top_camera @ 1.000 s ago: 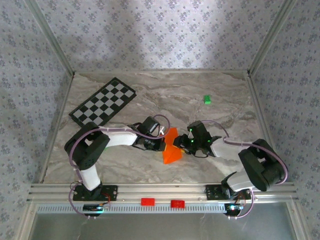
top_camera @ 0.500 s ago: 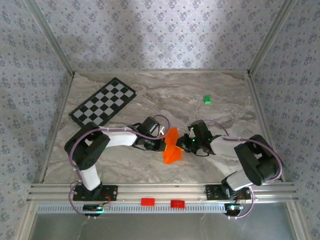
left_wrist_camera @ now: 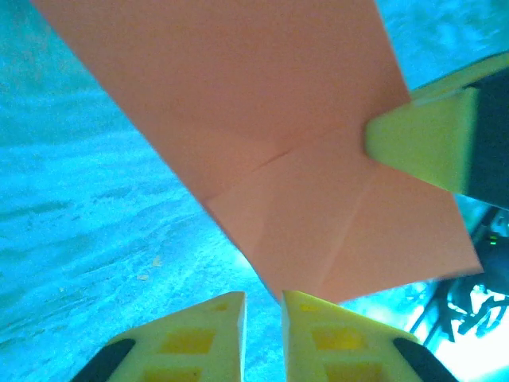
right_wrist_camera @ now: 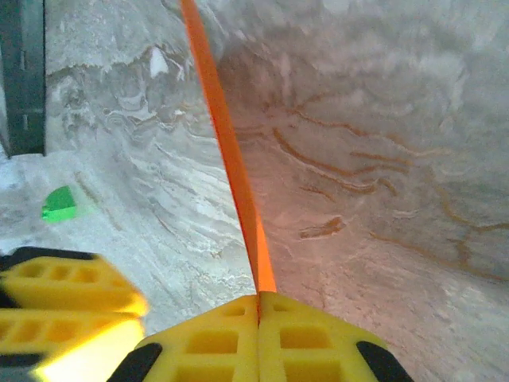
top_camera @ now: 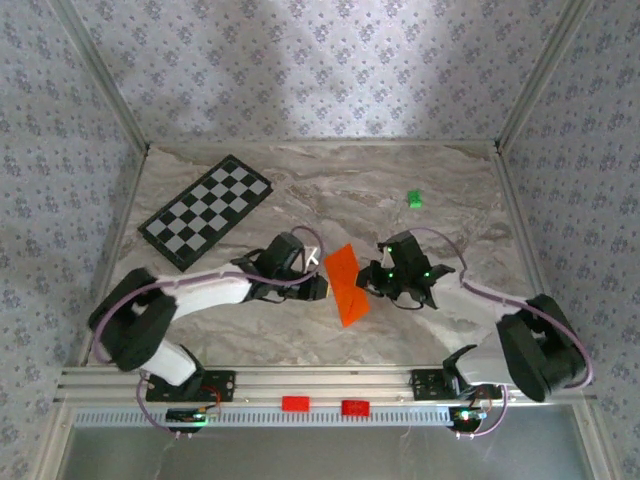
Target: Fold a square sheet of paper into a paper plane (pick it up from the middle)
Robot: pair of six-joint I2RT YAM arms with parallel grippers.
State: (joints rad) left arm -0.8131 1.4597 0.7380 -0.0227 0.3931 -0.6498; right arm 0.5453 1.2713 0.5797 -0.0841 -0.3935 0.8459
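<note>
Our right gripper (right_wrist_camera: 258,296) is pinched tight on one edge of the folded orange paper (top_camera: 346,283), which sits near the middle of the table (top_camera: 330,190). Our left gripper (left_wrist_camera: 262,298) sits just beside the paper's corner, fingers slightly parted, gripping nothing.

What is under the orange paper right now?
Bare marble tabletop shows on both sides of the orange paper, which the right gripper holds, jaws shut on its edge. From above, the patch directly beneath the sheet is covered.
</note>
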